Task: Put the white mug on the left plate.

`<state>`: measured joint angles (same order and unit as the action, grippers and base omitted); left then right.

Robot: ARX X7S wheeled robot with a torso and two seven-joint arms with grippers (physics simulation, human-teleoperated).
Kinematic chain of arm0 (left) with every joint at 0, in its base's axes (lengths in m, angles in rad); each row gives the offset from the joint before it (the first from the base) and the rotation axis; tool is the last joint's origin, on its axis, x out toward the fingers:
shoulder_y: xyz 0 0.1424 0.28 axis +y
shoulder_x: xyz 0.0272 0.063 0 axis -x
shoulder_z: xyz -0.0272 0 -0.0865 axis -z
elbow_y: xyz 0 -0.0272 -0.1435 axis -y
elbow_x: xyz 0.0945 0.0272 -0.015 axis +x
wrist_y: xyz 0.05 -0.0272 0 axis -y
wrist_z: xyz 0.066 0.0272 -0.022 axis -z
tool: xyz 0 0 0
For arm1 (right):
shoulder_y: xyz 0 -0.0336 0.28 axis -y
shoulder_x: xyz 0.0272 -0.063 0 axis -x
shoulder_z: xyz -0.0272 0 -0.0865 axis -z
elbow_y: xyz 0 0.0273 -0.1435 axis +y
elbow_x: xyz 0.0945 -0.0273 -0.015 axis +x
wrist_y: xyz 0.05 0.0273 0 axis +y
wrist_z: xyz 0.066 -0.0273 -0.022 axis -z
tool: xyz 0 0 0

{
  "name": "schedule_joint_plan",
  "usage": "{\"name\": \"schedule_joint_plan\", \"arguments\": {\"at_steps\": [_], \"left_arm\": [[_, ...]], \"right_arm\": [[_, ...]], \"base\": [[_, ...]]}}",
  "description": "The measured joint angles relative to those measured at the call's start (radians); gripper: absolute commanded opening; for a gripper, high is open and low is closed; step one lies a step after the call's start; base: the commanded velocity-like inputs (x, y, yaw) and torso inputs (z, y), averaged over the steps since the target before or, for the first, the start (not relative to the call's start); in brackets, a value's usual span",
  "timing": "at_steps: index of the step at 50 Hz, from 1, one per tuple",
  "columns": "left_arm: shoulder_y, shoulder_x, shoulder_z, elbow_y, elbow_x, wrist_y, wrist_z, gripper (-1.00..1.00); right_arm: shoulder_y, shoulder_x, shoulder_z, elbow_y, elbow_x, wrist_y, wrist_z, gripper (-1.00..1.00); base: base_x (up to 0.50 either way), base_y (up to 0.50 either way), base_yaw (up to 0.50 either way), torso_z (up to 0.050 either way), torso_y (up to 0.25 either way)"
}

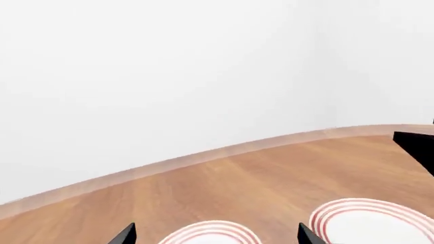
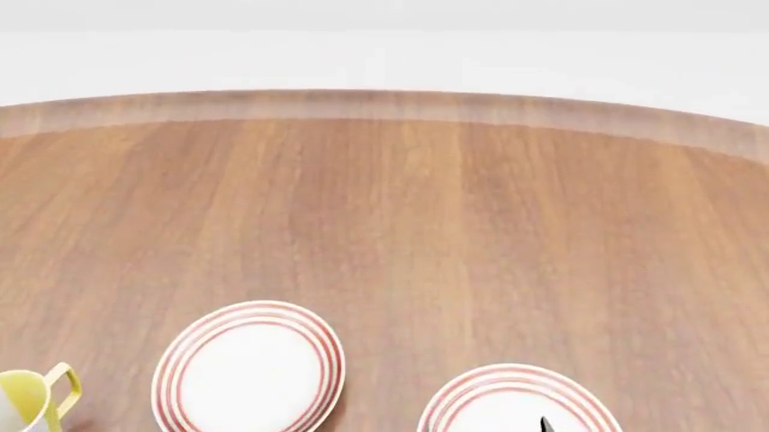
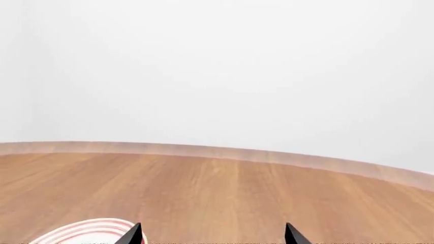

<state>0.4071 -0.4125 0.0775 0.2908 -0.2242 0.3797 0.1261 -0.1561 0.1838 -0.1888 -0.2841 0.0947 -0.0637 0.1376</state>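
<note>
Head view shows the left plate (image 2: pixel 248 369) bare, no white mug anywhere; nothing is done. Left gripper (image 1: pixel 215 235) and right gripper (image 3: pixel 211 235) gape empty.

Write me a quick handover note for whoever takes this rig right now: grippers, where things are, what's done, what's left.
Left gripper: open, empty, hovering above the plates.
Right gripper: open, empty, over the table.
Left plate: bare, near edge of the table, beside the right plate.
White mug: not visible in any view. Only a white-and-yellow mug shows, at the head view's lower left corner.
Done: nothing yet, no mug on the plate.
Left: find the white mug, grasp it, set it on the left plate.
</note>
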Motion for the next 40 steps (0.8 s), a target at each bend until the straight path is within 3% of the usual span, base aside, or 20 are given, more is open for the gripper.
{"name": "schedule_joint_plan", "arguments": {"at_steps": [19, 40], "left_arm": [[0.189, -0.084, -0.039, -0.038, -0.033, 0.217, 0.110, 1.00], [0.331, -0.108, -0.099, -0.059, -0.037, 0.346, 0.131, 1.00]], "right_arm": [[0.005, 0.012, -0.010, 0.006, 0.013, -0.002, 0.008, 1.00], [0.011, 0.022, -0.021, 0.016, 0.018, -0.006, 0.021, 1.00]], "base": [[0.00, 0.00, 0.00, 0.000, 0.000], [0.00, 0.00, 0.00, 0.000, 0.000]]}}
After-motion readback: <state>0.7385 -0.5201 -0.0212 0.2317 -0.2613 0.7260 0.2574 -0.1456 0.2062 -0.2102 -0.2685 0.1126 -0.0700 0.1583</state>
